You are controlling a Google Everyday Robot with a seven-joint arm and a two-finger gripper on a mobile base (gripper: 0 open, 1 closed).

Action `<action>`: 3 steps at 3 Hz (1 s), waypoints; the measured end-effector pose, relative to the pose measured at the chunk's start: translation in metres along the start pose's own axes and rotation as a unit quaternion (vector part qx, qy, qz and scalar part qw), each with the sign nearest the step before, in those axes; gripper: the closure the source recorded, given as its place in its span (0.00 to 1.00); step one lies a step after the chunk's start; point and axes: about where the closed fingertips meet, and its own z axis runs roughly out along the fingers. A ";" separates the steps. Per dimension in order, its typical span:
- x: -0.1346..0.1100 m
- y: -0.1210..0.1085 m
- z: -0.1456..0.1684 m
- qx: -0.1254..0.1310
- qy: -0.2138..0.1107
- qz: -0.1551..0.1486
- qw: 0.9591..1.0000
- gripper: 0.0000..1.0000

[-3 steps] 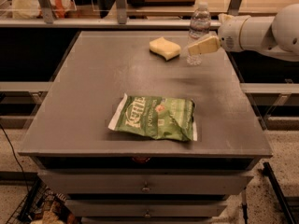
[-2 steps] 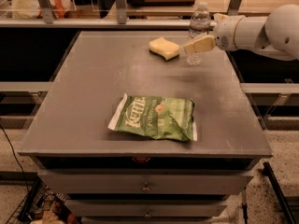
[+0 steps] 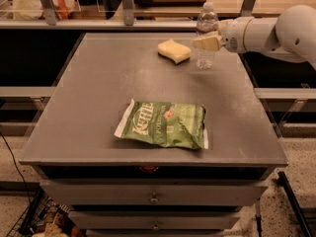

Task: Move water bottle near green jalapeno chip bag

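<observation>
Nearest the camera, below the front edge of the grey tabletop (image 3: pixel 89 107), sit two shallow drawers (image 3: pixel 154 197) with small metal pulls. On the front half of the tabletop, a little right of centre, the green jalapeno chip bag (image 3: pixel 165 124) lies flat and crinkled, with its white "Kettle" lettering toward its left end. Farther back, well apart from the bag, a yellow sponge (image 3: pixel 174 51) rests on the surface. Just right of the sponge the water bottle (image 3: pixel 207 21) stands upright near the back right of the tabletop, its white cap on top. The gripper (image 3: pixel 202 41) is level with the bottle's middle and crosses in front of it from the right; whether it has closed on the bottle or merely sits against it cannot be told. The white arm (image 3: pixel 276 33) reaches in roughly level from the right edge, its wrist pointing left toward the bottle.
</observation>
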 end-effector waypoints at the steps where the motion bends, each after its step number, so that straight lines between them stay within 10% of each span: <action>1: -0.001 0.000 0.002 -0.008 0.000 0.000 1.000 0.65; 3: -0.029 0.010 -0.013 -0.061 -0.007 -0.018 0.998 1.00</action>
